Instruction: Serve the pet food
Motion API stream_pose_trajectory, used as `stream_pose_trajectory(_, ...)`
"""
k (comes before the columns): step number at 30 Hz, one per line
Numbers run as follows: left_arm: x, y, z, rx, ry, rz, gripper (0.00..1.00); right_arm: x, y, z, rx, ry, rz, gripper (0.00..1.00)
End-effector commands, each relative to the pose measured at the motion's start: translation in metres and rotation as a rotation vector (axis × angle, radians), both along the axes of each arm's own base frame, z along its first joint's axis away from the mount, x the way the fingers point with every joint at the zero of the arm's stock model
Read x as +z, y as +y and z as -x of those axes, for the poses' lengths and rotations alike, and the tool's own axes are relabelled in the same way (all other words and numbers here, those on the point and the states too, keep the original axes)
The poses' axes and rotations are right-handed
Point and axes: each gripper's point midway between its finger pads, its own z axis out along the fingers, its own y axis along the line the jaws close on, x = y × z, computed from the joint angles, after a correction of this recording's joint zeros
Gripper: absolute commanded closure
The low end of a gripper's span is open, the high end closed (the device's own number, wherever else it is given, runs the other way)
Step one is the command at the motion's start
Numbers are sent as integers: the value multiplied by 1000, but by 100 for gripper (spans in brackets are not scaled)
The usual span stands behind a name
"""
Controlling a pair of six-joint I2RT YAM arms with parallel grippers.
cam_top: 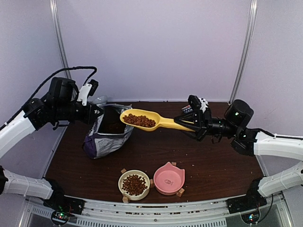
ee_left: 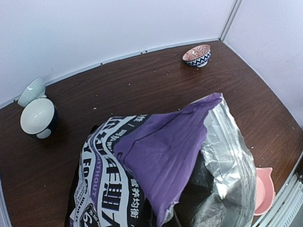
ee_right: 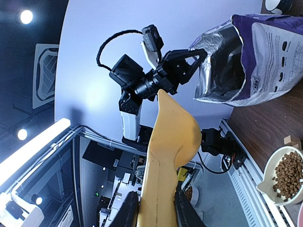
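kibble, the pet food (cam_top: 139, 120), fills the head of a yellow scoop (cam_top: 163, 123) held level in the air above the table (cam_top: 213, 161), just beside the open mouth of the purple bag (cam_top: 106, 137). more of it already lies in the cream bowl (cam_top: 122, 177) at the near edge. the pink bowl (cam_top: 168, 178), touching or almost touching the cream one on its right, looks empty, so i judge it the target of this load.

the scoop's long axis runs across the table. its loaded head points toward the left arm's side and its handle runs back to the right gripper (cam_top: 194, 122), whose jaws are narrowed onto the handle end with one finger on each side, as the right wrist view shows. the food therefore sits out ahead of that claw, the scoop's whole length away.

the pink bowl lies below the scoop and toward the near edge, roughly under the handle, not under the head. the right arm is the nearer one and the one carrying. the head would need to come back toward the near edge and sideways over the pink bowl before any tilt, or pellets may spill onto the wood.

the left gripper (cam_top: 97, 113) is closed on the bag's upper lip, propping the mouth open.
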Motion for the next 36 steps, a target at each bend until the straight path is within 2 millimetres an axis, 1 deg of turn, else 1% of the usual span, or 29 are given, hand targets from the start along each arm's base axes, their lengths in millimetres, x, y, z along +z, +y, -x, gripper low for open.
stream_pose_trajectory(1,34,-20,-9,-191,-187,73,100,-26,-15,13,-9,-20,97,85)
stream_pose_trajectory(4,21,-13,-19,-201,-182,93,100,-50,-22,22,-3,9,150,85)
stream_pose_trajectory(7,16,-12,-21,-218,-218,86,100,-77,-27,32,10,16,230,85)
stream_pose_trajectory(12,11,-2,-23,-188,-252,47,100,-104,-33,40,33,-4,343,85)
stream_pose_trajectory(17,6,2,-22,-179,-243,30,100,-123,-28,43,77,-5,415,85)
stream_pose_trajectory(24,5,-2,-20,-198,-229,47,100,-137,-19,41,130,-18,498,85)
stream_pose_trajectory(27,2,-4,-20,-206,-220,47,100,-139,-15,40,150,-24,526,85)
stream_pose_trajectory(28,2,-4,-20,-207,-219,47,100,-142,-14,41,160,-25,542,85)
stream_pose_trajectory(30,1,-4,-20,-208,-217,47,100,-142,-12,42,178,-43,563,85)
stream_pose_trajectory(36,-1,-5,-20,-213,-210,46,100,-150,-11,44,220,-58,640,85)
